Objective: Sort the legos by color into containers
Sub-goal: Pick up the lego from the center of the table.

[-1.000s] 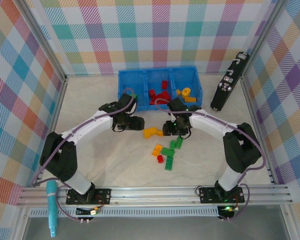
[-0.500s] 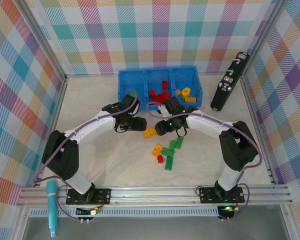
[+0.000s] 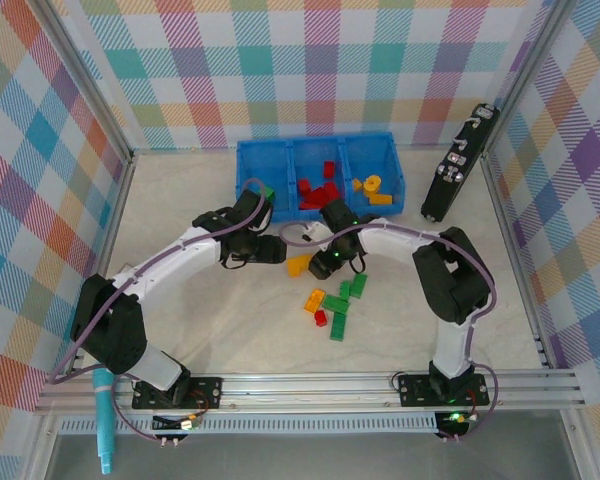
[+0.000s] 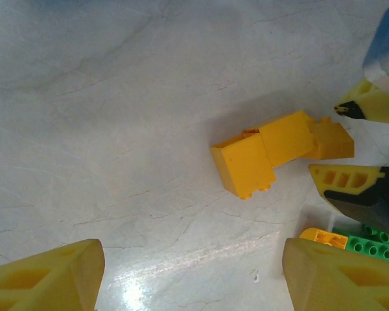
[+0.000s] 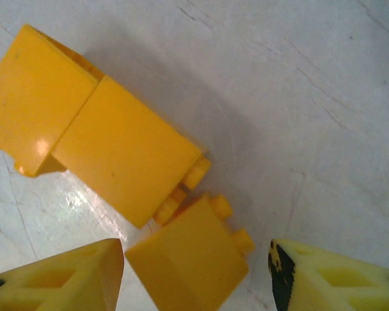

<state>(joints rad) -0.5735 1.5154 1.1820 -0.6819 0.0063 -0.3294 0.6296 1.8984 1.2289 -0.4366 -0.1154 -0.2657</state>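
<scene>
You have the right gripper (image 5: 196, 262) spread wide around a small yellow-orange brick (image 5: 181, 275) that lies on the table (image 4: 117, 97) touching two joined yellow-orange bricks (image 5: 91, 136), the left gripper (image 4: 193, 262) equally wide and empty facing them, all near the front of the blue tray (image 3: 315, 143).

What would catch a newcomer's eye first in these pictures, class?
The yellow-orange bricks at mid-table stand out, with the open left gripper and open right gripper poised on either side. Behind them sits the blue tray, red bricks in its middle compartment; loose green bricks lie nearer the arms.
</scene>
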